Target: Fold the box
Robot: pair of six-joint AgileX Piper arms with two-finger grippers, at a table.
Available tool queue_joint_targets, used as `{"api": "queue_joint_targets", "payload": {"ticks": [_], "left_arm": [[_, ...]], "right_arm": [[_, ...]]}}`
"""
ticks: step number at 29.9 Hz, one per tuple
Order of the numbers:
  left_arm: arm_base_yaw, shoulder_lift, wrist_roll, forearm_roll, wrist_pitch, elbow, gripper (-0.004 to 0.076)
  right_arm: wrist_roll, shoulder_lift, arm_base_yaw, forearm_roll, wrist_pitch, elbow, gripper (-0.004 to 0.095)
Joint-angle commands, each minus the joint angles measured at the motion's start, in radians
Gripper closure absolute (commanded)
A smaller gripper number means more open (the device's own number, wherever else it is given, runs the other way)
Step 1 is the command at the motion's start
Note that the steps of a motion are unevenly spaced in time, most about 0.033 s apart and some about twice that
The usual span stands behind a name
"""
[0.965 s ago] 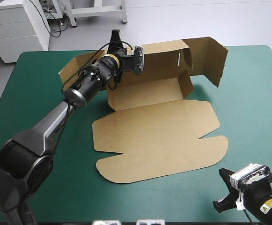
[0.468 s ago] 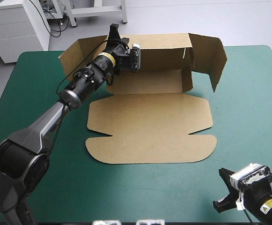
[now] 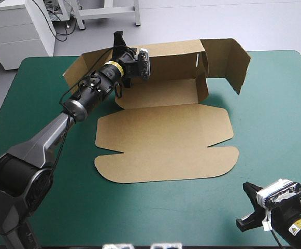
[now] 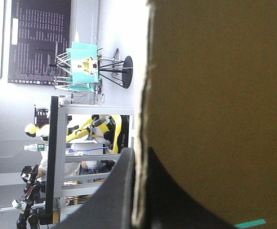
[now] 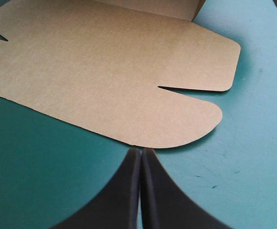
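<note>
Change since earlier: your left gripper (image 3: 118,41) has swung the box (image 3: 163,142) round, so the flat lid, skewed before, now lies square to the near edge of the teal-green cover (image 3: 274,104). Your right gripper (image 5: 140,152) sits where it was.
Box position: brown, around the middle of the cover and reaching toward its far edge.
Box shape: lid panel flat, nearest you. Back wall standing upright. Right flap raised and angled outward. Left flap raised beyond your left arm.
Left gripper: black fingers clamped on the back wall's top edge, near its left corner. The left wrist view shows the board's edge running between the two fingers.
Right gripper: fingers pressed together into one pointed arch, holding nothing. It is by the cover's near right corner, with its tip just short of the lid's rounded corner and not touching it.
</note>
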Motion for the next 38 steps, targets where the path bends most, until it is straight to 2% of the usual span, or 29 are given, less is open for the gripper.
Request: {"api": "queue_joint_targets", "payload": {"ticks": [1, 7, 17, 19, 25, 30, 38], "left_arm": [[-0.002, -0.069, -0.003, -0.015, -0.102, 0.025, 0.0731], [-0.002, -0.069, -0.001, -0.015, -0.156, 0.099, 0.0731], [-0.002, -0.069, -0.001, -0.019, -0.160, 0.104, 0.0731], [-0.002, -0.069, -0.001, -0.019, -0.162, 0.104, 0.0731], [-0.002, -0.069, -0.001, -0.019, -0.162, 0.104, 0.0731], [-0.002, -0.069, -0.015, -0.019, -0.162, 0.104, 0.0731], [-0.002, -0.069, -0.026, -0.015, -0.164, 0.104, 0.0731]], "right_arm": [[-0.002, 0.009, 0.003, 0.019, -0.074, -0.028, 0.0927], [-0.002, 0.009, 0.003, 0.021, -0.076, -0.028, 0.0927], [0.003, 0.009, 0.003, 0.021, -0.094, -0.028, 0.0927], [0.027, 0.009, 0.003, 0.025, -0.129, -0.028, 0.0927], [0.053, 0.041, 0.003, 0.062, -0.326, -0.057, 0.0927], [-0.007, 0.196, 0.003, 0.053, -0.300, -0.210, 0.0927], [-0.041, 0.555, 0.003, 0.027, -0.286, -0.601, 0.0927]]}}
